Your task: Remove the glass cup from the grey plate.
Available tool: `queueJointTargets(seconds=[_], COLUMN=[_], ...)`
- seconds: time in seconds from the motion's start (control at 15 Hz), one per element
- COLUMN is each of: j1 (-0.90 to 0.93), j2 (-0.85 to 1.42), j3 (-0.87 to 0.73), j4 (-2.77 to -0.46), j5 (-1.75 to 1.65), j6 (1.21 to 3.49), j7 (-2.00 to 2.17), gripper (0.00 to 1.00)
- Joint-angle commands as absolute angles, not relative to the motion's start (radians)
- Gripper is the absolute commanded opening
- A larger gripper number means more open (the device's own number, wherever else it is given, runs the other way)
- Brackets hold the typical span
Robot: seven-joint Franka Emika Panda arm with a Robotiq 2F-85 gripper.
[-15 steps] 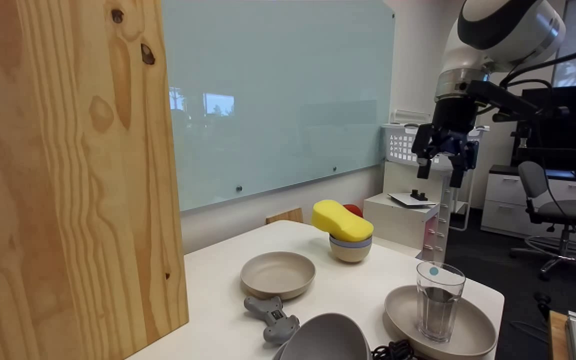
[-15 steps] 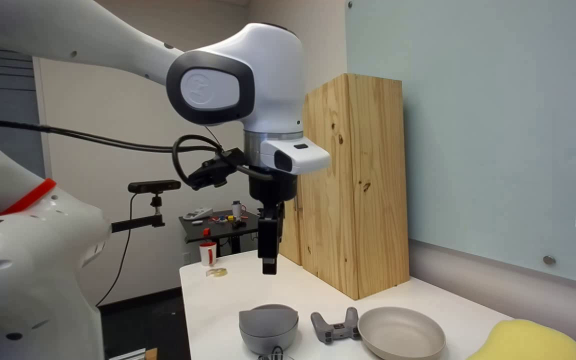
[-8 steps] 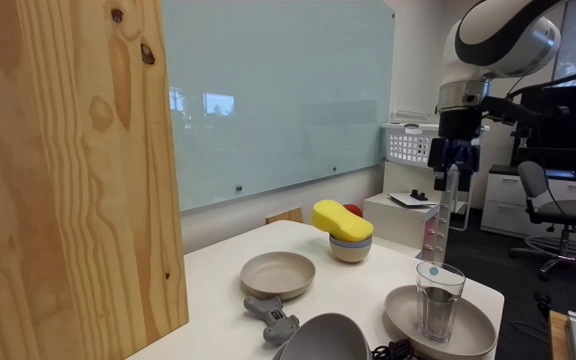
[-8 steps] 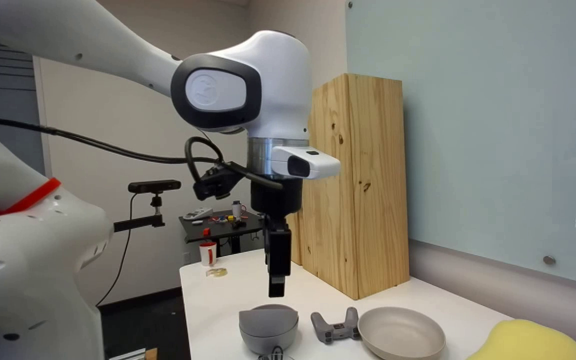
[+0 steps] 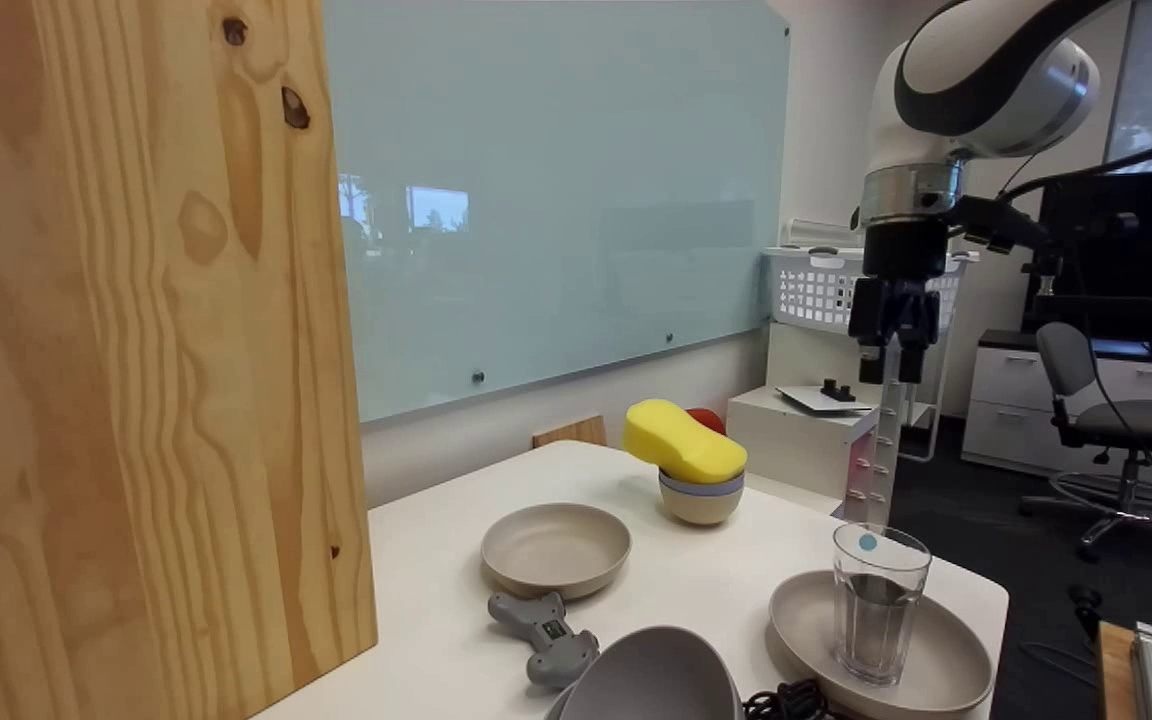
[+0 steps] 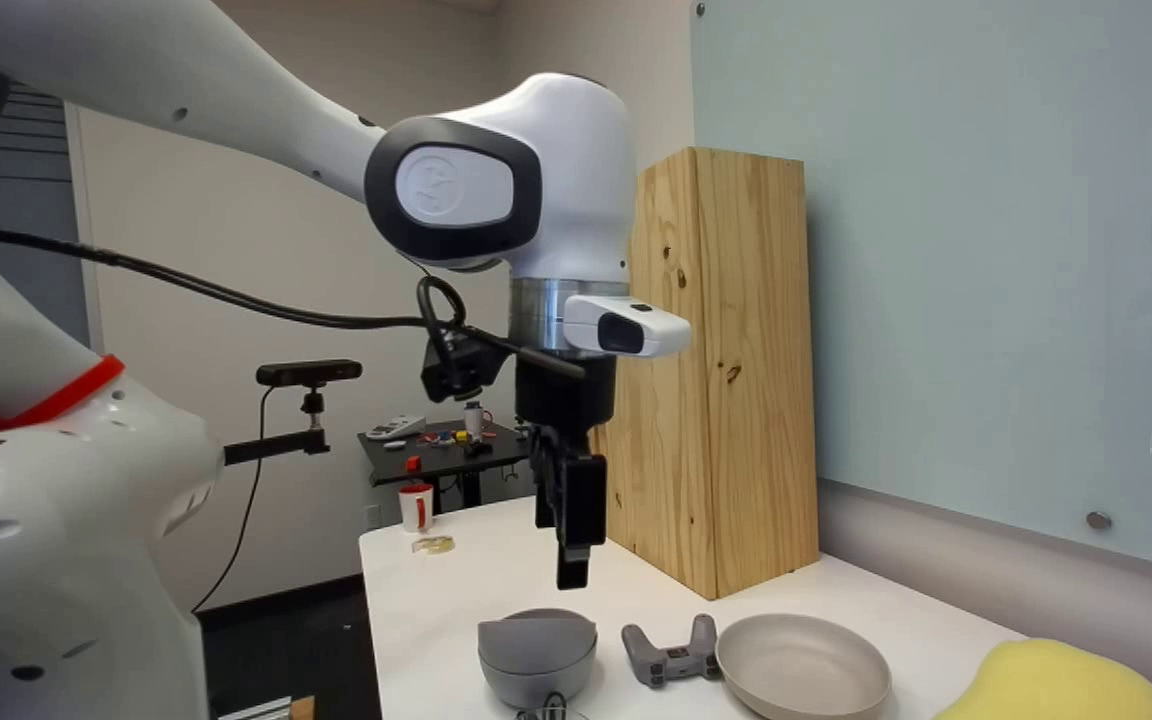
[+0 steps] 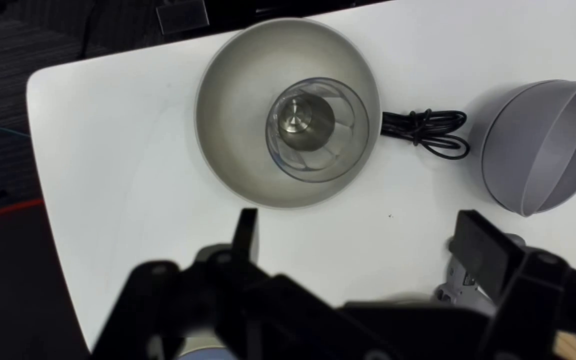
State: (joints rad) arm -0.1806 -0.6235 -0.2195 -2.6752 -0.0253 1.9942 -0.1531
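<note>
Above the table (image 5: 701,585), the hand (image 5: 890,368) (spread) has shifted

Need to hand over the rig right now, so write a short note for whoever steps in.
Pincer: open, holding nothing, hanging above the table, apart from the glass.
Things: the glass stands upright on the plate; something dark and metallic shows inside it, I cannot tell what.
Done: no grasp made; the glass is not off the plate.
Left: line up with the glass, grip it, lift it off and set it down away from the plate.
</note>
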Motion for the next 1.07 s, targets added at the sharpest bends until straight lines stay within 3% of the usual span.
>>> queueJointTargets(seconds=[0.0,1.0], j1=[-0.167,-0.116], j2=[-0.558,-0.365], j3=[-0.238,-0.328], j4=[-2.685,-2.673], j5=[-0.063,-0.115], j6=[2.044,2.273], j7=[-0.258,-0.846], gripper=[1.0,1.0])
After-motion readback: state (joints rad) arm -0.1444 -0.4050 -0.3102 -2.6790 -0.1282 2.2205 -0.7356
